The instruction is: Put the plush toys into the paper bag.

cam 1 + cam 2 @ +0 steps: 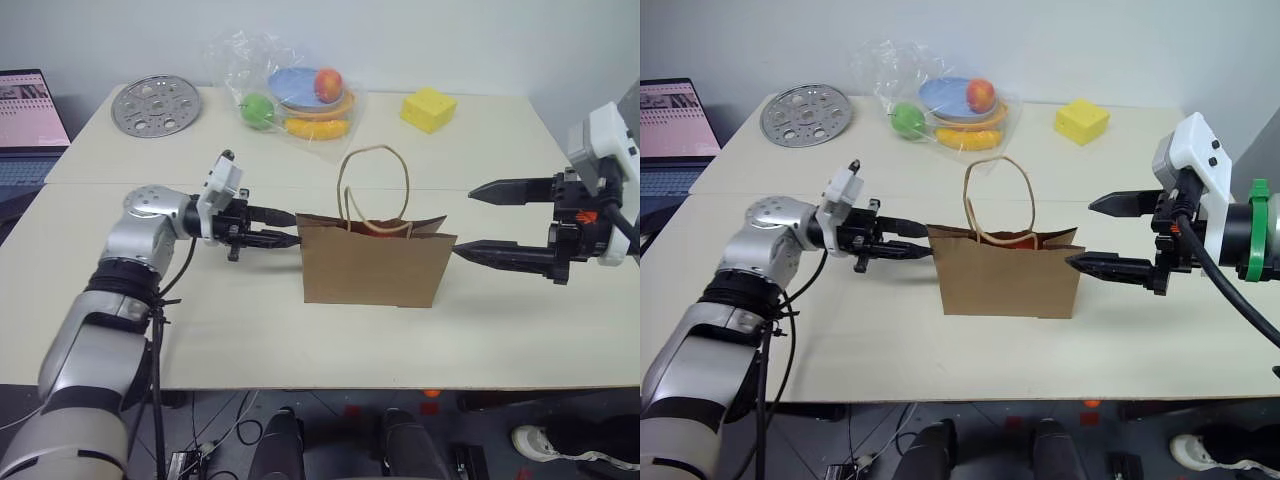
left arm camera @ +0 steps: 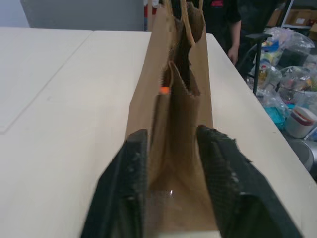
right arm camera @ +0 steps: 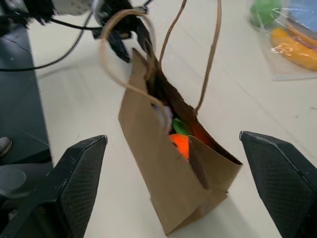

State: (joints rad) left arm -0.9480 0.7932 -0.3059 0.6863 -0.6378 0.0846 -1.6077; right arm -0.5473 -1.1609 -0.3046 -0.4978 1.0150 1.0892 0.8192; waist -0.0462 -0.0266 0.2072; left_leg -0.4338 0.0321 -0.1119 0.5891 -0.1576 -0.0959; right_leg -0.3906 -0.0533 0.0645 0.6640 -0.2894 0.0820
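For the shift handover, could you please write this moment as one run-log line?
paper bag: upright on table | orange plush toy: inside bag | left gripper: straddling bag's end | right gripper: open, beside bag

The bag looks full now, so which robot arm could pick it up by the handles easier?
Probably the right: its gripper is wide open beside the bag, while the left gripper straddles the bag's end.

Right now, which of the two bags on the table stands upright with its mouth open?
The brown paper bag at the table's middle stands upright, mouth open, handles up. The clear plastic bag of fruit lies slumped at the far edge.
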